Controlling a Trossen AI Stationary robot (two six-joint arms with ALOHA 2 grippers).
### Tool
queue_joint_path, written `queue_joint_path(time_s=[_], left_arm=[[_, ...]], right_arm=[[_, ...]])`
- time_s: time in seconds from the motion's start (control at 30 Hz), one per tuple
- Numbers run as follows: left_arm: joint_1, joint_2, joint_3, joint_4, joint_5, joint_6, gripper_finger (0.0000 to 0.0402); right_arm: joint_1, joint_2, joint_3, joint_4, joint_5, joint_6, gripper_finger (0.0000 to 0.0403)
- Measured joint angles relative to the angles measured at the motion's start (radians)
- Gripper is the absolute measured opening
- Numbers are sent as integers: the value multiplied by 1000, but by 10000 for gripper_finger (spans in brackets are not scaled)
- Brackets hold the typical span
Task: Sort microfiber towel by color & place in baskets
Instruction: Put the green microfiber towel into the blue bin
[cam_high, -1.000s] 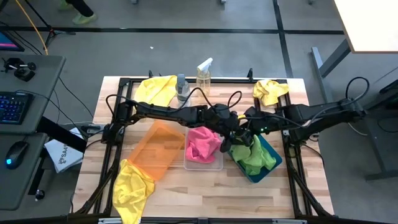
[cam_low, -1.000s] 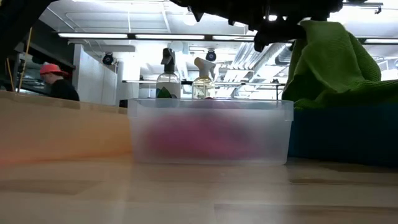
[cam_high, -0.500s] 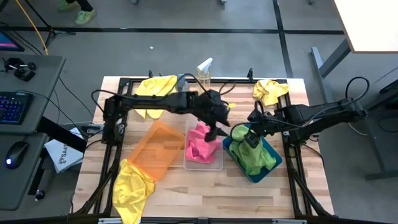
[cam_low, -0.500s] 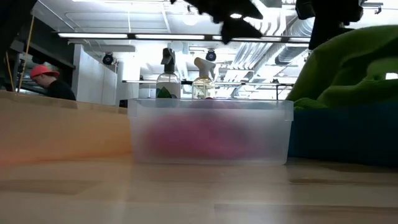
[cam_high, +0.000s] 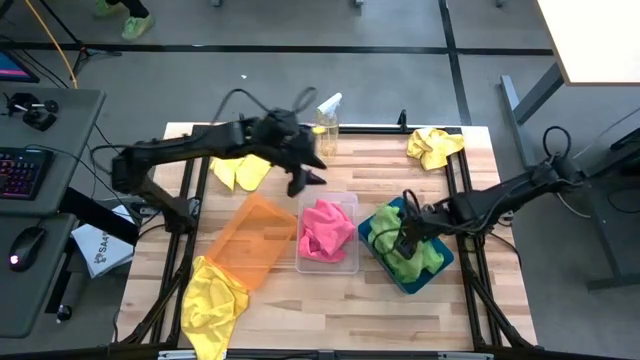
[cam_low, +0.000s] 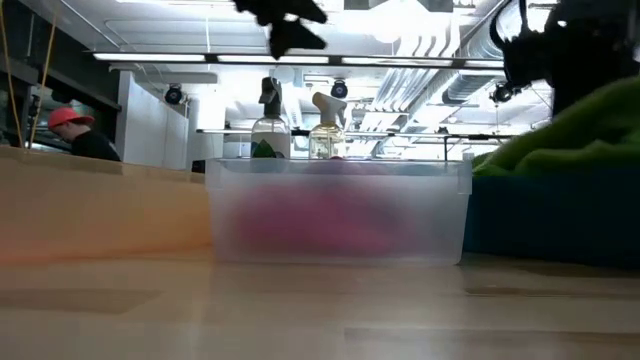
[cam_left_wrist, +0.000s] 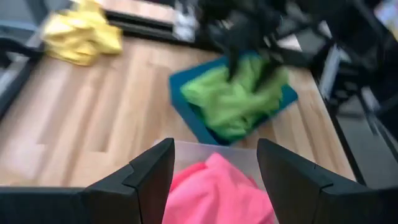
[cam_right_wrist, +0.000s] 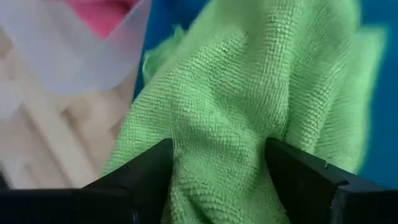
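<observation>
Item, right end effector (cam_high: 405, 243): mine, low over the teal basket (cam_high: 440, 262), fingers (cam_right_wrist: 140, 180) spread wide and pressed into the green towels (cam_high: 400, 252) heaped there, with no fold pinched between them that I could make out; item, left end effector (cam_high: 303, 178): mine also, fingers parted wide and carrying nothing, raised above the worktop (cam_high: 290, 310) between the clear basket (cam_high: 330, 268) and the yellow towel (cam_high: 242, 168) at the far left edge; item, pink towels (cam_high: 327, 230): bundled in the clear basket, a fold riding up near its rim; item, orange basket (cam_high: 250, 240): lying askew and apparently without contents, a second yellow towel (cam_high: 213, 305) at its near corner hanging over the worktop's front edge, a third (cam_high: 434, 146) in the far right corner; item, two spray bottles (cam_high: 326, 118): upright at the far edge, just beside the left arm. Hazards, as I judged them: the microfiber pile could snag on my right fingers and drag a green towel out when I lifted; the left arm could knock a bottle while reaching for the far yellow towel; the overhanging yellow towel could slip to the floor if nudged; the light, tilted orange basket could skid when a towel was dropped in.
</observation>
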Motion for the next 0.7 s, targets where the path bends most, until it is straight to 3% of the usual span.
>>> queue_joint_path(time_s=[0.13, 0.33, 0.5, 0.7], left_arm=[[32, -148, -152, 115, -30, -81, 216], [43, -317, -299, 222, -130, -138, 216], [43, -382, -340, 259, -177, -150, 216], [43, -397, -344, 249, -180, -167, 216]], right_arm=[[50, 0, -62, 2, -62, 86, 252], [67, 0, -63, -68, -61, 107, 252], [26, 37, -63, -15, -9, 103, 252], [-14, 181, -63, 69, -37, 12, 252]])
